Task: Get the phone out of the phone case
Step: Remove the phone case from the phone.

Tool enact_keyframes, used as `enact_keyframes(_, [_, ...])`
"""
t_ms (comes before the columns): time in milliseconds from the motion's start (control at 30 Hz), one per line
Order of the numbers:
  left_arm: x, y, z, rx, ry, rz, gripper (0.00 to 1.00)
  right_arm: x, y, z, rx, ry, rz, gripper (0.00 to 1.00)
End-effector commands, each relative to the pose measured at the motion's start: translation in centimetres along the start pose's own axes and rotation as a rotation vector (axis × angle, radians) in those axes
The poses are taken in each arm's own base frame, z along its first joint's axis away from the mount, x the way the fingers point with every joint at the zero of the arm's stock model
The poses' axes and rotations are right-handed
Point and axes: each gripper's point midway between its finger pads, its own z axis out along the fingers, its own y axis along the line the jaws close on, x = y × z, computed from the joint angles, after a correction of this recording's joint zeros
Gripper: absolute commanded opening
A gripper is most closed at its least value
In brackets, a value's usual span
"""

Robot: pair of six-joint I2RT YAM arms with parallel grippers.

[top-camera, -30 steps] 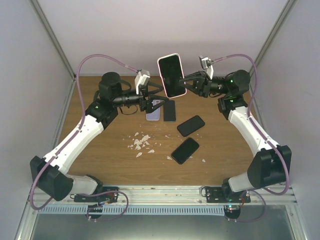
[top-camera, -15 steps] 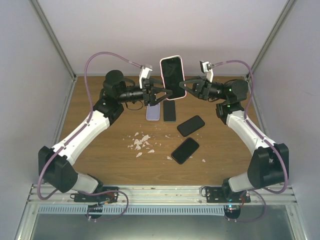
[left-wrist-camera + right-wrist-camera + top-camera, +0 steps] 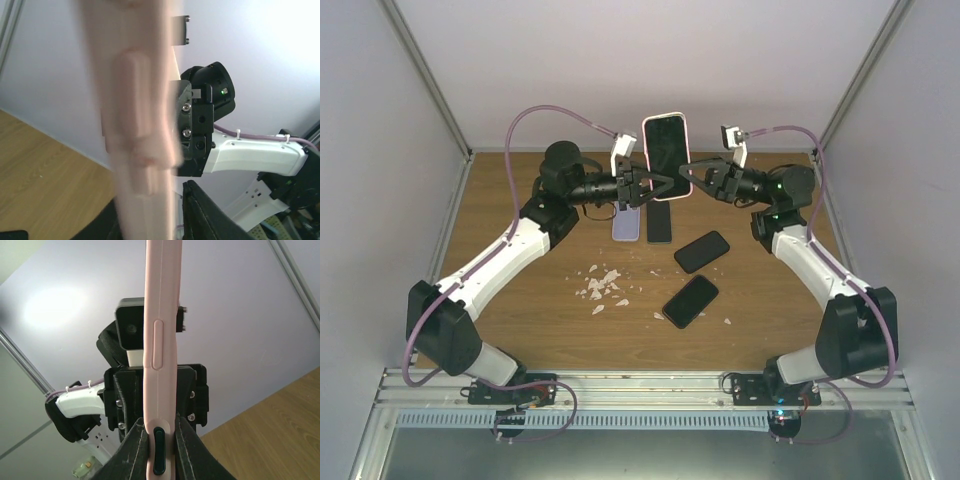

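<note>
phone in pink case [image 3: 665, 155]: 1 | loose phones [image 3: 701, 251] on table [image 3: 770, 320]: 4 (one lavender) | white scrap pile [image 3: 603, 287]: 1

Pink phone case [image 3: 161, 340] edge-on in right hand [image 3: 159, 434]

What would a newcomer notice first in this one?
A pink-cased phone stands upright in mid-air above the far side of the table. Its edge is pinched by the right fingers, and the left fingers are at the opposite edge. Below it lie a lilac-cased phone and three black phones, with white scraps scattered nearer the arms.
</note>
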Motion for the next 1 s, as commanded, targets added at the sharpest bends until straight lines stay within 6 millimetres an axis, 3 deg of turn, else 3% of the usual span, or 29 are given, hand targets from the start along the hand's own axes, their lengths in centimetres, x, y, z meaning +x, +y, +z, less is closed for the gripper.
enact_keyframes(0, [-1.9, -2.8, -0.3, 0.069, -0.045, 0.113, 0.19, -1.4, 2.5, -0.3, -0.029, -0.057, -0.1, 0.01])
enact_keyframes(133, [-1.7, -2.9, -0.6, 0.069, -0.027, 0.147, 0.0, -1.1, 2.5, -0.2, -0.029, -0.044, -0.117, 0.03])
enact_keyframes(300, [-0.7, -2.7, -1.8, 0.067, 0.029, 0.207, 0.0, -0.2, 1.7, -0.4, 0.012, 0.025, -0.136, 0.28])
enact_keyframes(367, [0.2, -2.8, -2.3, 0.066, 0.067, 0.235, 0.0, 0.3, 1.0, -0.4, 0.045, 0.073, -0.142, 0.33])
enact_keyframes(600, [4.4, -3.5, -4.2, 0.086, 0.174, 0.309, 0.0, 1.4, 0.7, -0.6, 0.101, 0.183, -0.245, 0.37])
enact_keyframes(833, [7.9, -3.2, -5.5, 0.085, 0.224, 0.297, 0.0, 2.4, 1.7, -0.9, 0.064, 0.227, -0.282, 0.4])
enact_keyframes(967, [9.5, -2.7, -6.1, 0.077, 0.245, 0.29, 0.0, 3.6, 2.1, -1.3, 0.046, 0.261, -0.295, 0.5])
